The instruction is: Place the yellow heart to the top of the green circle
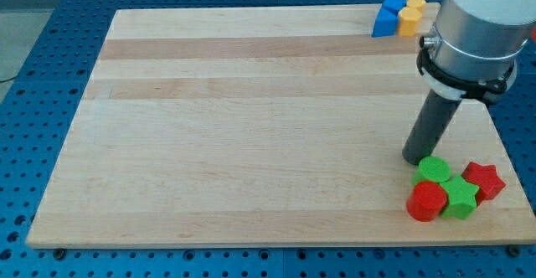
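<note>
**A:** Where does the dark rod stand, and has it hold of anything?

**B:** There is no gripper on this arm, so nothing opens or shuts. My tip rests on the pale wooden board at the view's right, just beside the upper left of the green circle block, nearly touching it. Whether it touches, I cannot tell.

**A:** And the yellow heart?

**B:** The small yellow heart-shaped block sits at the view's top right, close to the board's far edge, touching the blue block on its left — well apart from the green circle.

**A:** What crowds the circle?

**B:** A red cylinder block below it, a green star block to its lower right, and a red star block further right, close to the board's right edge. All four huddle near the bottom right corner.

**A:** Room to move?

**B:** The whole left and middle of the board lie open, and the strip between the two clusters holds only the rod.

**A:** The surroundings?

**B:** Striped light wood planks, set on a blue perforated table that shows on every side.
</note>
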`<state>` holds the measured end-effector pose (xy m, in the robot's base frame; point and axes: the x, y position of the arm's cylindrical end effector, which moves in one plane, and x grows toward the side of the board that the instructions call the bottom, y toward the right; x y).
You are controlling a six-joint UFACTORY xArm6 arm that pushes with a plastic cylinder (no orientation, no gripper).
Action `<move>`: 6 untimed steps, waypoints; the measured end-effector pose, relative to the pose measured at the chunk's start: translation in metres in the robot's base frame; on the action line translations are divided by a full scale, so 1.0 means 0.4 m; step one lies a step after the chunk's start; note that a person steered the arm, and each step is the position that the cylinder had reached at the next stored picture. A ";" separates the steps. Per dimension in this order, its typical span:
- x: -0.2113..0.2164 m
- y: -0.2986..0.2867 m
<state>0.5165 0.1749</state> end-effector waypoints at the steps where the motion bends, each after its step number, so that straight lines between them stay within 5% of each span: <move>1: -0.058 -0.151; 3: -0.511 -0.221; 5: -0.781 -0.171; 6: -0.813 -0.099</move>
<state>0.1913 0.1353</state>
